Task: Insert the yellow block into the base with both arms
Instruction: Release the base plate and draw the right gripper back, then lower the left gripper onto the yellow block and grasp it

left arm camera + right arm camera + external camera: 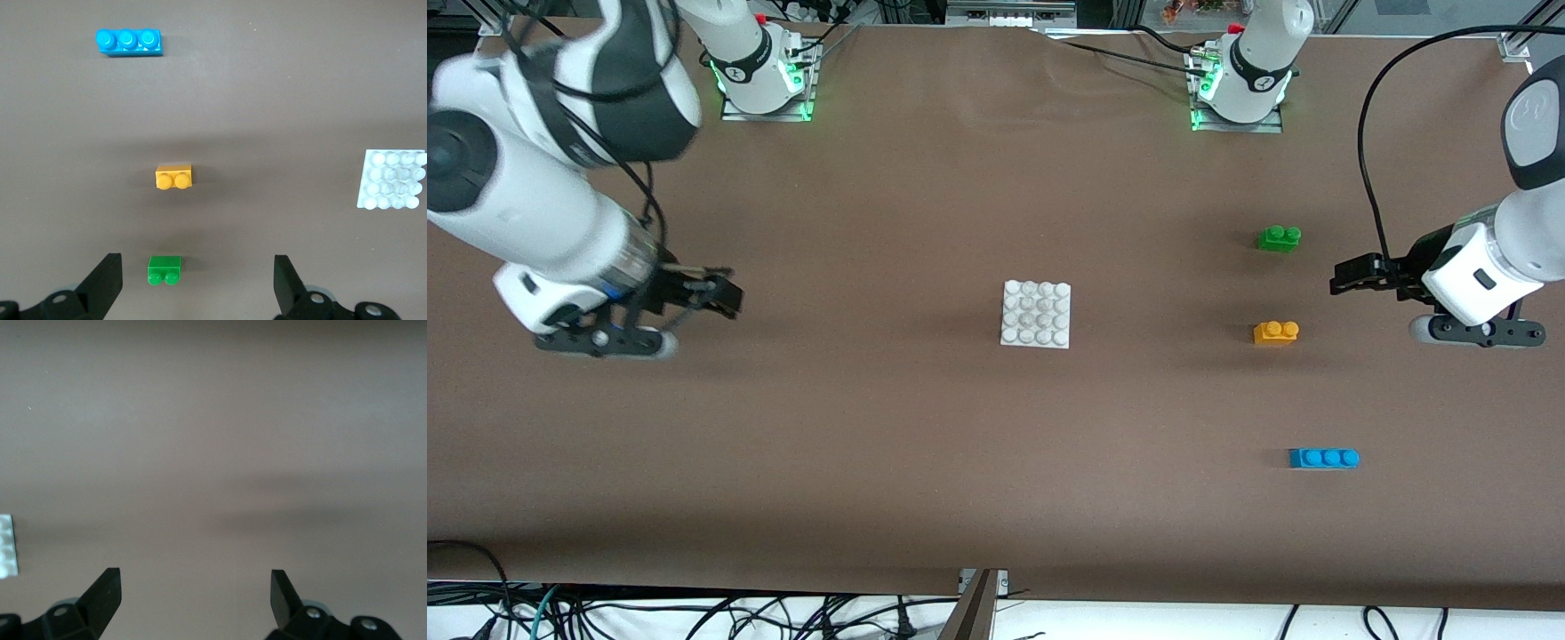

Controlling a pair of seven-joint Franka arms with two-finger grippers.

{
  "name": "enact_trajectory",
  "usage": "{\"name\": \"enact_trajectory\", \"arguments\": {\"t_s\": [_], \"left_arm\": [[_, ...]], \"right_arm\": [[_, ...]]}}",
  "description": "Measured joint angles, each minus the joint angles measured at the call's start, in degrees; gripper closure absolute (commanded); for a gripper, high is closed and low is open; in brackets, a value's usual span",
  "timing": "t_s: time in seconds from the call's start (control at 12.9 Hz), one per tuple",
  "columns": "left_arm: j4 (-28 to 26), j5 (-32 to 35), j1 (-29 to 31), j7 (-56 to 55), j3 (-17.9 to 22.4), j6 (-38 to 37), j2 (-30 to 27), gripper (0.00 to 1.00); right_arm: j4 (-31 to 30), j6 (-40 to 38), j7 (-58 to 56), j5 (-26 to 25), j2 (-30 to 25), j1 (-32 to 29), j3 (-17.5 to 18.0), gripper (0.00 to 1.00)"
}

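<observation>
On the brown table (871,444), the yellow block (1276,332) lies apart from both grippers' wide-open, empty jaws.

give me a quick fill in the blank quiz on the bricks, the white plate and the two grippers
1. The yellow block lies between the green brick and the ____ brick.
2. The base carries ____ bricks on its studs.
3. The left gripper and the right gripper both have their fingers ____.
4. All three bricks lie toward the ____ arm's end of the table.

Missing words: blue; no; open; left
</observation>
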Motion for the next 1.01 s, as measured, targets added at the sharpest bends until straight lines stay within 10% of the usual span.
{"name": "enact_trajectory", "arguments": {"t_s": [1.01], "left_arm": [[0.0, 0.0, 1.4, 0.6, 0.7, 3.1, 6.2, 0.00]], "right_arm": [[-4.3, -4.0, 0.7, -0.1, -6.8, 0.1, -4.3, 0.01]]}}
